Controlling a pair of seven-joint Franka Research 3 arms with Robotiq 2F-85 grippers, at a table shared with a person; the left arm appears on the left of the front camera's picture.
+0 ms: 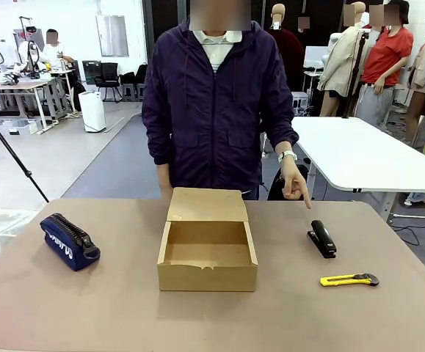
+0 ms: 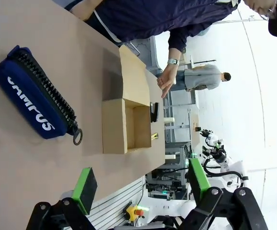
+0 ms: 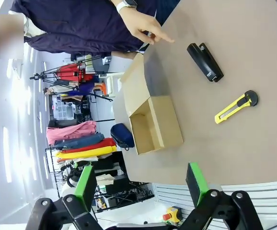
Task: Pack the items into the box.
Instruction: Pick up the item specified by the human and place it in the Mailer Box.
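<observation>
The tan cardboard box (image 1: 207,279) stands open at mid-table, its flap lid (image 1: 206,205) raised on the far side and nothing visible inside. To its right lie the small black chunky gadget (image 1: 322,239) and, nearer me, the yellow-and-black utility knife (image 1: 348,279). The person's hand (image 1: 295,183) points a finger down just beyond the gadget. My left gripper (image 2: 142,184) is open and high over the table's left part, looking across at the box (image 2: 121,125). My right gripper (image 3: 140,184) is open too, high up off to the right of the knife (image 3: 235,107) and gadget (image 3: 204,62).
A navy blue zip pouch (image 1: 69,241) with white lettering lies left of the box. The person stands at the table's far edge behind the box. A white table (image 1: 373,158) stands behind at the right.
</observation>
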